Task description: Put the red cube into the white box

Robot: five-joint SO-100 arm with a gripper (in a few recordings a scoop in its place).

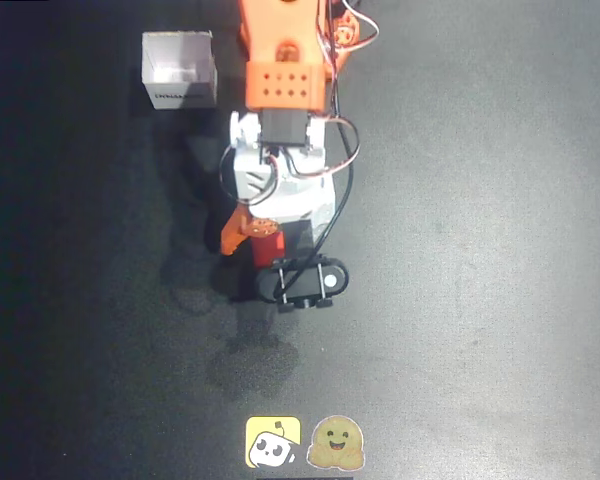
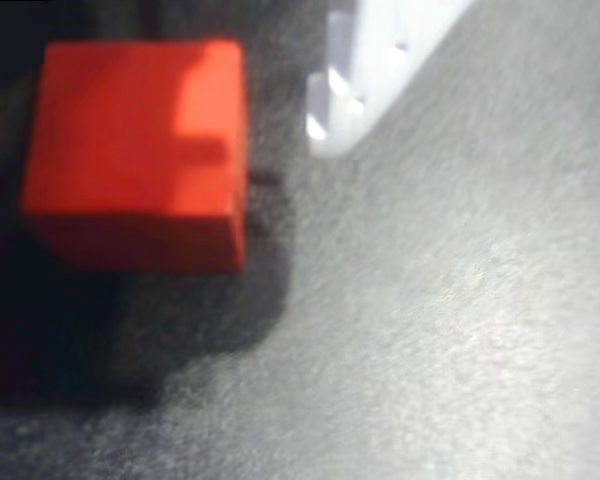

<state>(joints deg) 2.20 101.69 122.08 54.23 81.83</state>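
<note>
The red cube [image 1: 267,244] lies on the dark table just below the arm's white wrist in the overhead view. In the wrist view the red cube [image 2: 140,150] is close and blurred at the upper left, casting a shadow on the mat. My gripper [image 1: 253,240] is down at the cube, its orange jaw angled out on the cube's left. A white finger [image 2: 355,80] stands a little to the cube's right with a gap between them, so the gripper looks open around the cube. The white box [image 1: 180,68] stands at the upper left, open top, lettering on its near side.
The orange arm [image 1: 285,60] reaches in from the top edge, with a black camera mount [image 1: 302,281] below the gripper. Two small stickers, yellow [image 1: 273,442] and tan [image 1: 337,443], lie at the bottom edge. Bare dark mat spreads to both sides.
</note>
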